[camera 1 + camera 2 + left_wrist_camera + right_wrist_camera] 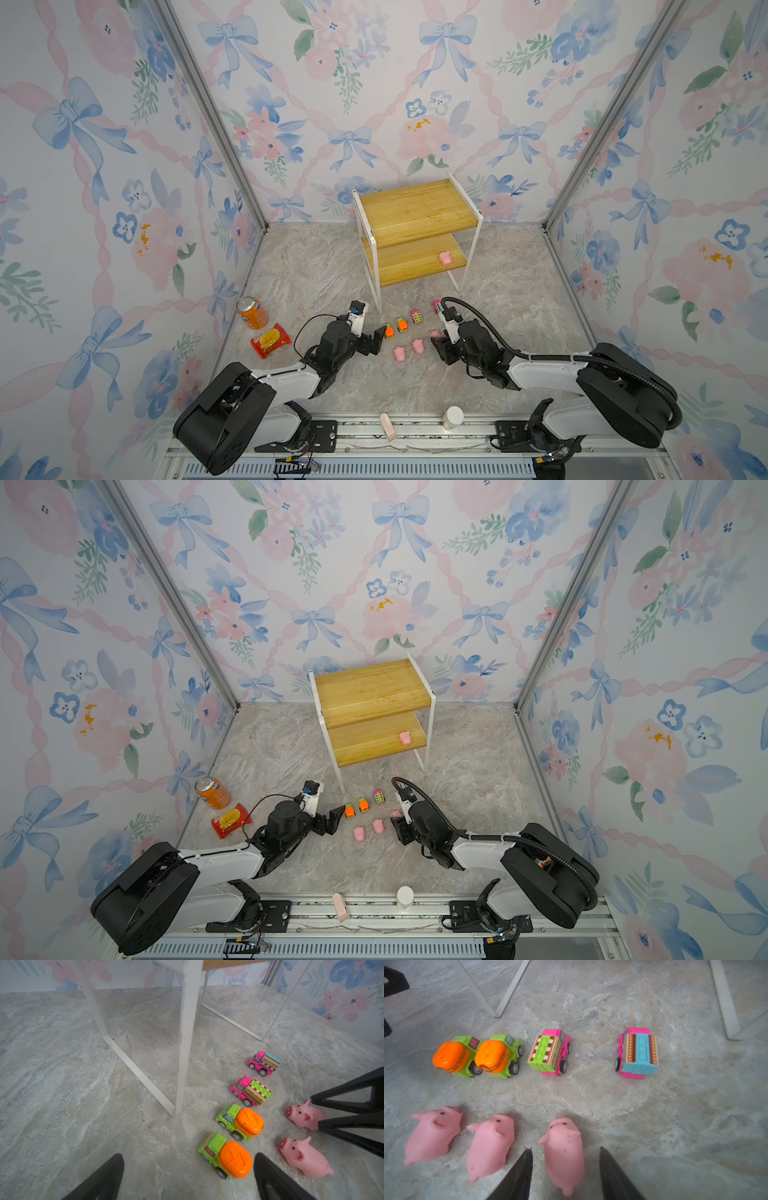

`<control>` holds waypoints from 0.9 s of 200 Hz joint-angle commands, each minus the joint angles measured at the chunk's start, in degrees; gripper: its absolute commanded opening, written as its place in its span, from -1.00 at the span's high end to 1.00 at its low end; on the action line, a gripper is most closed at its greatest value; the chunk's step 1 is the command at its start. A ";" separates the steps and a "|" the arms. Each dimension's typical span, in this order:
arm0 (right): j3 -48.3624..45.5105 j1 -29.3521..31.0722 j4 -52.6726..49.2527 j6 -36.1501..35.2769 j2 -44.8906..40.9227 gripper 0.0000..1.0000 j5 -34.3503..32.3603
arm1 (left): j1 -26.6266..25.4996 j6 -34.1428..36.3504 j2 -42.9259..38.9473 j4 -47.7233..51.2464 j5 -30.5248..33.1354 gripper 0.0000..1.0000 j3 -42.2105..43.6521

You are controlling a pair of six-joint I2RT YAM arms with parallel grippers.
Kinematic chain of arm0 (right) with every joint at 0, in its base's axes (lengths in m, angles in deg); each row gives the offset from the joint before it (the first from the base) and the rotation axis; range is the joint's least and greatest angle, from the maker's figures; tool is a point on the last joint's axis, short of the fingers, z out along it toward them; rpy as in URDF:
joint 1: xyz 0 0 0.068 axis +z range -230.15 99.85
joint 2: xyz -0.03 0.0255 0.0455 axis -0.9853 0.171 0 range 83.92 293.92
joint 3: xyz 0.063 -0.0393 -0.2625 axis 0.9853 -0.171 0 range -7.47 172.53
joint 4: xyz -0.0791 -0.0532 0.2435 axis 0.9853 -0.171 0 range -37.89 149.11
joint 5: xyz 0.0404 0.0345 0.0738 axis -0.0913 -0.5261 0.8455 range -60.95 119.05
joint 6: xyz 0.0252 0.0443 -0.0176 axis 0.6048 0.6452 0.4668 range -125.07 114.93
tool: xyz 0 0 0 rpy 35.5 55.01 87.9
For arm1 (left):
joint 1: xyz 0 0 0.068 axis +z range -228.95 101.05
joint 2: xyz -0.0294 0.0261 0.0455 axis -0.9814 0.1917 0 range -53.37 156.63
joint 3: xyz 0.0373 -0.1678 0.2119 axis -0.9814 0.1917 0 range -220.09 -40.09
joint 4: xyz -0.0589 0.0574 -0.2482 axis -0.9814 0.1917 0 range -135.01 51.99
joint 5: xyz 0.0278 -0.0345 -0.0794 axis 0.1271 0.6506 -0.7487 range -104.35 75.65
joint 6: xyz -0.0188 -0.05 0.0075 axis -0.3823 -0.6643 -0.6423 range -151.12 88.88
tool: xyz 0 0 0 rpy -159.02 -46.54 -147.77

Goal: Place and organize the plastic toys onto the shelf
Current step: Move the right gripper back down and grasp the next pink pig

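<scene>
A pig (562,1167), the rightmost of three on the floor (332,270), lies in the lower middle of both top views. The right claw (563,1150) stands apart around it, with a gap showing on each side. The right arm (615,386) reaches in low from the lower right, its wrist tipped down. The left arm (266,386) stretches in from the lower left. The left claw (189,1155) gapes wide at the end orange car (226,1157). A fourth pig (445,258) sits at the right end of the lower board of the shelf (415,208).
</scene>
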 commanded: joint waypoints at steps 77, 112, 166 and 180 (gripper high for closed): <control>2.51 -2.86 0.12 -2.87 3.58 -0.02 6.57 | 0.36 -0.78 -0.53 -0.26 -0.19 -0.96 0.83; 3.19 -2.88 0.30 -3.37 5.42 0.03 7.38 | 0.29 -0.97 -0.16 -0.17 -0.57 -0.96 0.60; 3.55 -3.23 0.48 -3.29 6.01 0.29 8.40 | 0.30 -0.97 -0.07 -0.16 -0.47 -0.96 0.60; 3.82 -3.37 -0.12 -2.84 6.02 0.33 8.71 | 0.27 -0.97 -0.10 -0.17 -0.40 -0.96 0.64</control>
